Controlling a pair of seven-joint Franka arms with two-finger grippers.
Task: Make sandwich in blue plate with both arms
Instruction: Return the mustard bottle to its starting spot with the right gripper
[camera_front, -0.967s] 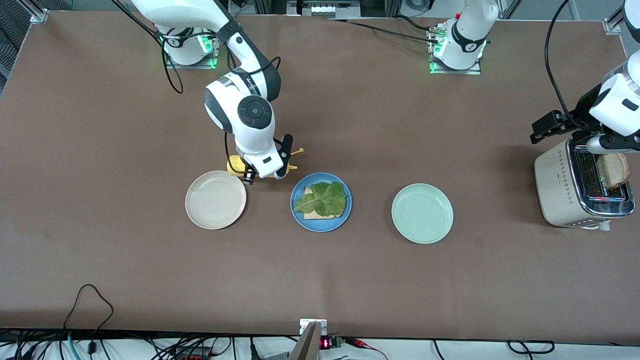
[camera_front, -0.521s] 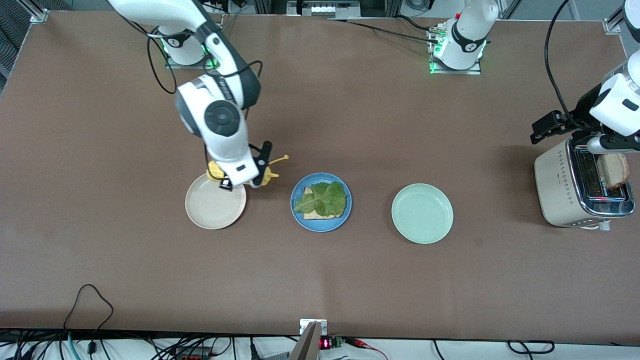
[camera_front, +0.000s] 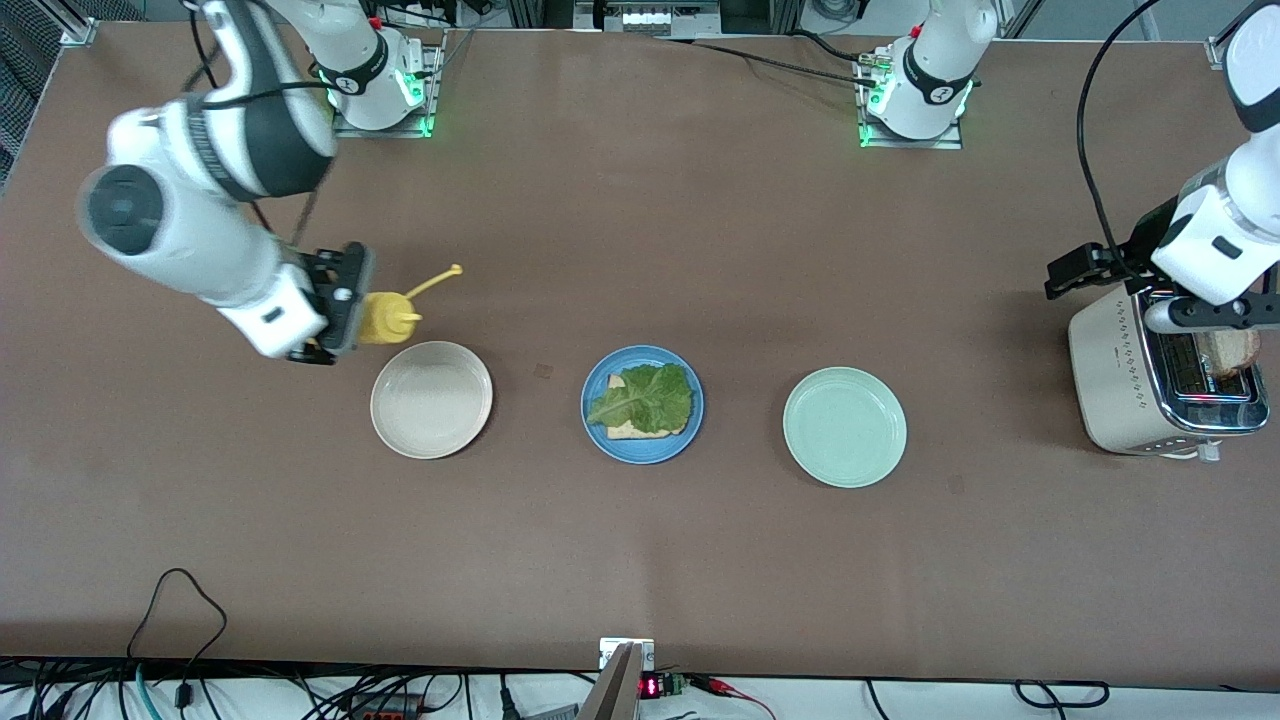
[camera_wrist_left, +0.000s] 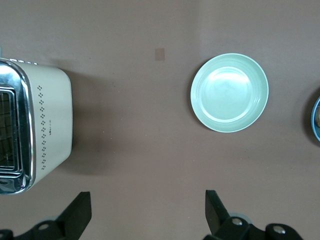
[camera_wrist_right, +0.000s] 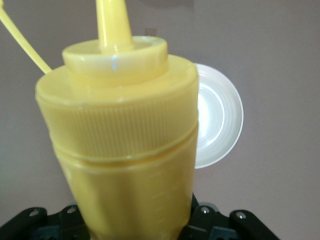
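Sandwich (camera_front: 641, 405) well apart from right pincer (camera_front: 340, 308).

Even overhead light is casting soft shadows beside the toaster (camera_front: 1160, 380), while the yellow bottle (camera_wrist_right: 125, 150) is looming blurred, glare glinting on its cap.

The blue plate (camera_front: 642, 404) is round, mid-blue with a raised rim, and sits flat on the brown worktop (camera_front: 640, 560) between a cream-white plate (camera_front: 431, 399) and a pale mint-green plate (camera_front: 844, 427). On it lies one light brown bread slice (camera_front: 636, 430), mostly covered by a ruffled green lettuce leaf (camera_front: 642, 397). No second slice tops the lettuce.
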